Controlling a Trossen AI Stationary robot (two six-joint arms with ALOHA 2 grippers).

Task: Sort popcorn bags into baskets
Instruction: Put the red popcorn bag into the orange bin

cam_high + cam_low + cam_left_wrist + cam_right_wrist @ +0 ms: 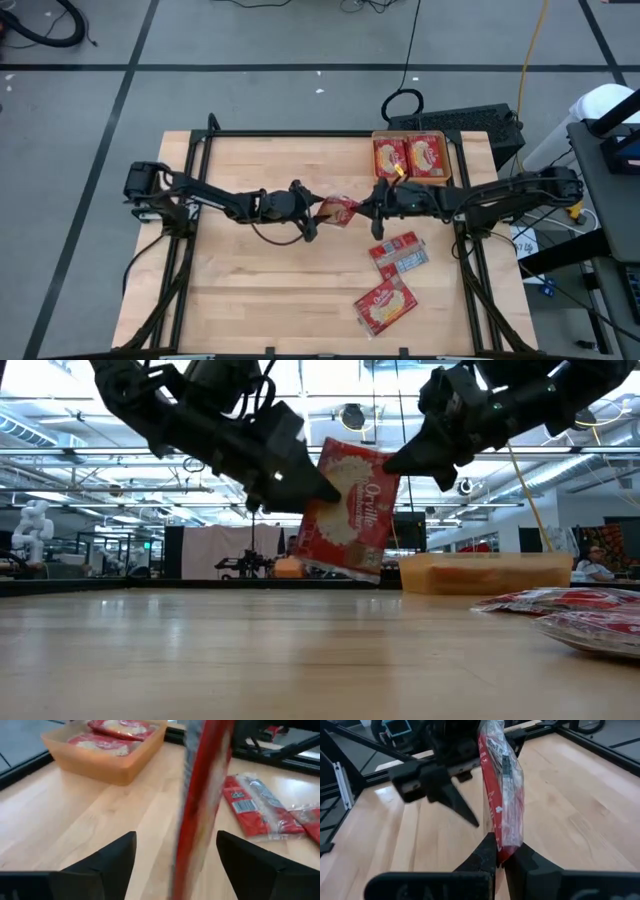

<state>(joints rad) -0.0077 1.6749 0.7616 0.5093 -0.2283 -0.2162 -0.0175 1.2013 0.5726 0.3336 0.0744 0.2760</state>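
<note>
A red popcorn bag hangs in the air over the table's middle, between both grippers; in the low view it is tilted, cream picture face showing. My right gripper is shut on it from the right. My left gripper is open at its left side; in the left wrist view the bag stands edge-on between the two fingers, with a gap on each side. The orange tray at the far right holds two bags. Two more bags lie flat on the table. My right gripper pinches the bag's end edge between its two fingers. It comes roughly level from the table's right. The bag is lifted clear of the table, stands on edge and is tilted, reaching away from the fingers toward my left gripper.
The tray stands right of the held bag in the low view, with the loose bags lying nearer. A black metal frame runs round the tabletop. Bare wood lies to the left and near side.
</note>
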